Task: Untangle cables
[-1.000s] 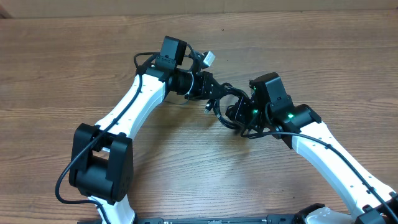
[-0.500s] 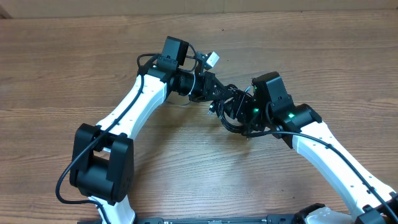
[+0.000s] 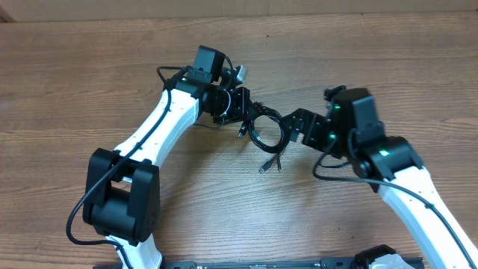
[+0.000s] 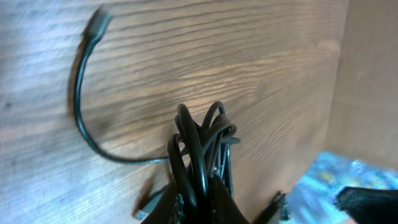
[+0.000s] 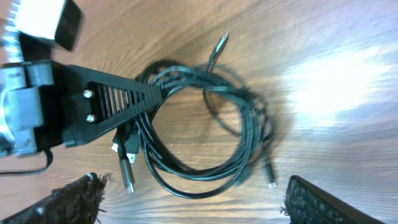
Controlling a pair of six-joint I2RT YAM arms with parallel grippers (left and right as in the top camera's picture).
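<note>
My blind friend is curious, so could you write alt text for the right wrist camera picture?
A loose coil of thin black cables, seen against a wooden table, is pinched at one side by the left gripper. The right gripper, open, frames the bottom corners.

I count one bundle of cables (image 3: 263,134) mid-frame overhead, but I cannot tell how many cords are wound in it. My right wrist view shows four plug ends (image 5: 129,182): one at the top, one lower right, two lower left. Two pincers are in view, my left pincer (image 3: 250,113) and right pincer (image 3: 287,130).
</note>
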